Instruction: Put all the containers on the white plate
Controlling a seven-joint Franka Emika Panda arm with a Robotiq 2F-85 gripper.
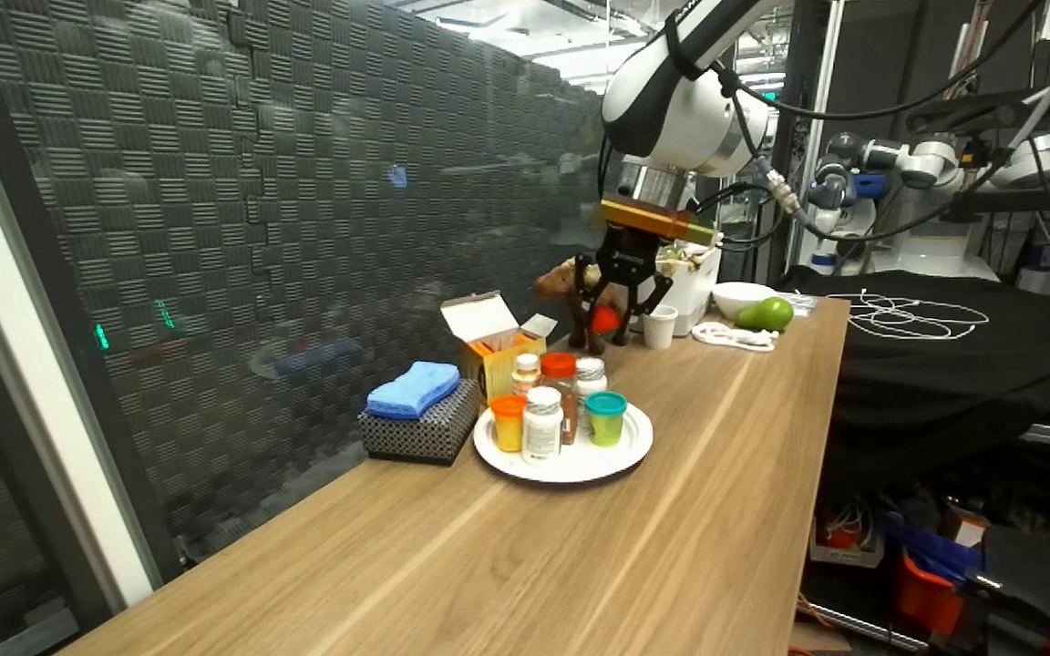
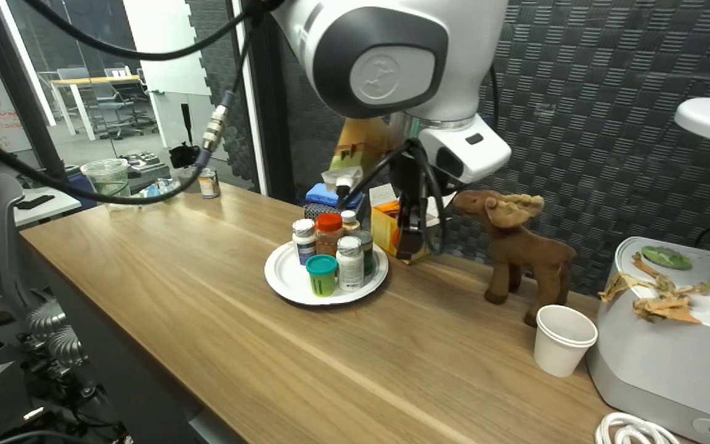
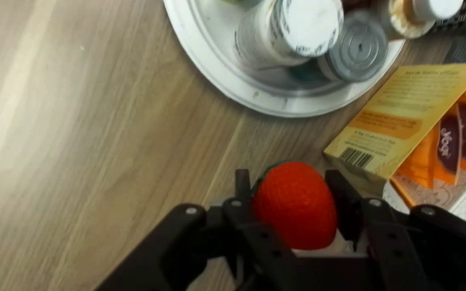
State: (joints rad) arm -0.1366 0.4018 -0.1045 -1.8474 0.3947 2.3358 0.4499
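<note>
Seven containers (image 1: 560,401) can be counted across the views, upright and clustered at one round, plain white plate (image 2: 284,274) with a raised rim. They are one red-lidded jar (image 2: 328,233) with orange-brown contents, one green, teal-lidded tub (image 2: 322,282), one yellow, orange-lidded tub (image 1: 509,432), two white bottles (image 2: 350,268) with white caps, one dark, grey-lidded jar (image 3: 358,48), and one small bottle (image 1: 526,374), white-capped and amber-toned. Six of these stand on the plate, close together; the small bottle's foot is hidden, so whether it rests there too I cannot tell. One pair of jaws, black and pointing down, is pinching one red thing (image 3: 295,210), round-ended and finely textured; it looks like a strawberry. It is off the plate, near one open yellow carton (image 1: 498,375) that stands beside the plate with several orange sachets inside. Next to the carton, one flat blue block (image 1: 413,390) lies on one black-and-white patterned box (image 1: 420,426). Farther along the wooden surface (image 1: 580,565) are one brown toy moose (image 2: 527,250), one white bowl (image 1: 731,299), and white paper cups (image 2: 558,351) whose doubled rim suggests two nested together.
</note>
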